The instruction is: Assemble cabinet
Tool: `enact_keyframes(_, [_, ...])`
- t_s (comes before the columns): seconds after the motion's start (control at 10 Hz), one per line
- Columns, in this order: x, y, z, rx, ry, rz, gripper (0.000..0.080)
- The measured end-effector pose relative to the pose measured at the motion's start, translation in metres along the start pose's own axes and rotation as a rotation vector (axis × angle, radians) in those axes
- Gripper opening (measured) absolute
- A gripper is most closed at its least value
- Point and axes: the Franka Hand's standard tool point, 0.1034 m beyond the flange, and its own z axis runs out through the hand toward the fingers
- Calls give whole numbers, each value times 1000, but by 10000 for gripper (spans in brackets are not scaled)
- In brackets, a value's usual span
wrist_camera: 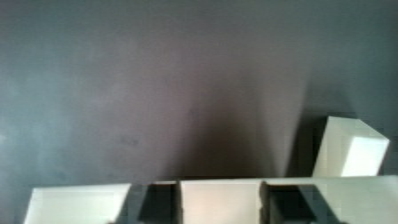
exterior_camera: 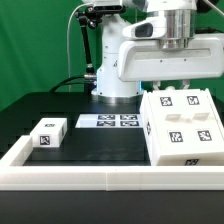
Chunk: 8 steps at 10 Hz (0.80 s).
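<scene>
The white cabinet shell point(exterior_camera: 180, 128) lies at the exterior view's right, with several black-and-white tags on its upper faces. My gripper point(exterior_camera: 176, 88) hangs at the shell's far edge. In the wrist view my two dark fingers point(wrist_camera: 160, 203) stand tight against both sides of a white cabinet part point(wrist_camera: 222, 202), with more white parts outside them. My gripper point(wrist_camera: 222, 205) looks shut on that part. A lower white wall point(wrist_camera: 350, 150) stands beyond it. A small white tagged drawer block point(exterior_camera: 48, 133) lies apart at the exterior view's left.
The marker board point(exterior_camera: 108, 121) lies flat on the black table in front of the robot's base point(exterior_camera: 115, 75). A low white rim point(exterior_camera: 90, 172) runs along the table's near edge and up its left side.
</scene>
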Motion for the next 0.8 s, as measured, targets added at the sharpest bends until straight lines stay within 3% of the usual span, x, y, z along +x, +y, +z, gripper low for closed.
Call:
enact_keyframes(0.3, [22, -3, -28, 7, -40, -3, 210])
enact_keyframes(0.8, [21, -3, -26, 7, -38, -4, 192])
